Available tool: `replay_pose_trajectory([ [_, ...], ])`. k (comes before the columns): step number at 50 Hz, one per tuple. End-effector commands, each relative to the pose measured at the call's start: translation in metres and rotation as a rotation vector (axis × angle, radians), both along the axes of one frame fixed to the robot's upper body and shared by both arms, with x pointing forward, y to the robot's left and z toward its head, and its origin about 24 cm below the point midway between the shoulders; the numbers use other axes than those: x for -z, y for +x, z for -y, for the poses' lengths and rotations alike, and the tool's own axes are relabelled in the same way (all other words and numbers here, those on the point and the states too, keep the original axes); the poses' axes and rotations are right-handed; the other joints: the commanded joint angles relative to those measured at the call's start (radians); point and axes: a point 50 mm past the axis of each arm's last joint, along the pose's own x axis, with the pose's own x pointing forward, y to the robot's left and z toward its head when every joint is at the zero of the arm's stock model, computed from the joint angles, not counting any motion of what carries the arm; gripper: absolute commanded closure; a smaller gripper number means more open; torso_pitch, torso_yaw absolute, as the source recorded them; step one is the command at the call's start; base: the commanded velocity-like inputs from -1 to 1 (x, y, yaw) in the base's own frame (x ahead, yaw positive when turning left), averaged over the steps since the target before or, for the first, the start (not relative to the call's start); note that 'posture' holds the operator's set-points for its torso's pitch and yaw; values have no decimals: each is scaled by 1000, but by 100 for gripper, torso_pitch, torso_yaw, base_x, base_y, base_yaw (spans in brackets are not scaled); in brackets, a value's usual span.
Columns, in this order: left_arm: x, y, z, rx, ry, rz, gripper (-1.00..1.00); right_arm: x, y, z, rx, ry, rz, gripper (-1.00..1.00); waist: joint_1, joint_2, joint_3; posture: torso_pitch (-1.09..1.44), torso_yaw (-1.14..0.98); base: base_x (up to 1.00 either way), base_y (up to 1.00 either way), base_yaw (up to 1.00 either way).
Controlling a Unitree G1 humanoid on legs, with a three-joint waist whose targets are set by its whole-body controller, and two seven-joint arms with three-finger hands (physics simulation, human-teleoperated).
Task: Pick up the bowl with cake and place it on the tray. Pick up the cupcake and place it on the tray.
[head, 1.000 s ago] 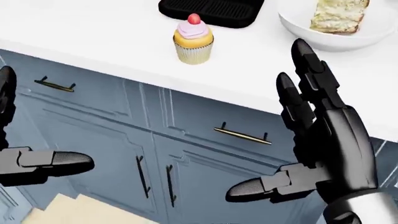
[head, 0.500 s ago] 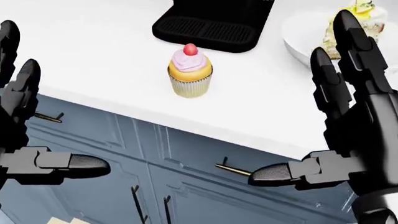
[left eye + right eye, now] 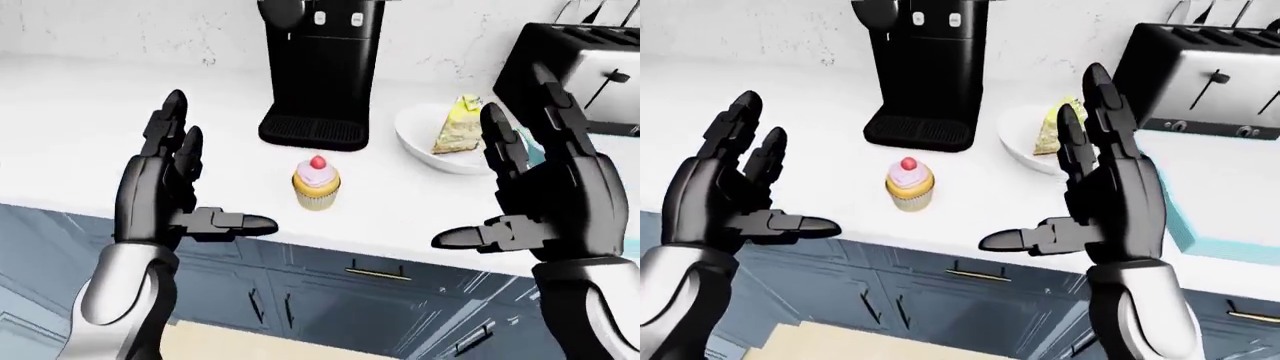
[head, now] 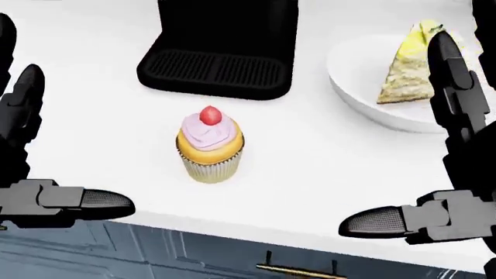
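- While both hands hang in the air on the near side of the counter edge, neither holds anything: the left hand (image 3: 165,199) has its fingers spread upward and thumb pointing right, and the right hand (image 3: 1110,202) mirrors it, fingers up and thumb pointing left.
- Between the two hands, one cupcake (image 4: 210,145) stands upright on the white counter (image 3: 80,135), near its edge, with pink frosting and a single red cherry on top; it touches neither hand.
- Farther from the edge and directly past the cupcake sits one black coffee machine (image 3: 320,71), its ribbed drip grate facing the cupcake.
- To the right of that machine rests one white bowl (image 3: 420,142) holding one wedge of cake (image 3: 458,126); in the right-eye view the right hand's fingers partly cover it, though they look to be apart from it.
- At the far right stands one black toaster (image 3: 1205,79).
- Below it, at the right edge of the right-eye view, lies one pale blue tray (image 3: 1210,229), or so it appears, since only part of it shows.
- Under the counter run blue cabinet fronts (image 3: 940,300) with slim metal handles.
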Motion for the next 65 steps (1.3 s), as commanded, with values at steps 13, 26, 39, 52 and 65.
replay_pose_trajectory([
  [13,1,-1,-1,-9,2,34,-100,-4,2,-4,-8,-53,49,-100,25,-8,-21,0,0,-4,0,-12],
  [26,2,-1,0,-7,7,29,-100,-43,30,24,206,-234,72,-100,22,-30,-23,0,0,0,0,0],
  [39,0,-1,2,-3,6,30,-100,-58,56,8,371,-574,120,-100,16,-21,-30,0,0,0,0,0],
  [52,-1,0,0,-6,6,33,-100,-47,70,1,469,-844,105,-100,16,-13,-38,0,0,0,0,0],
  [65,0,-1,0,-7,1,31,-100,-30,74,8,492,-912,51,-100,13,-13,-33,0,0,0,0,0],
])
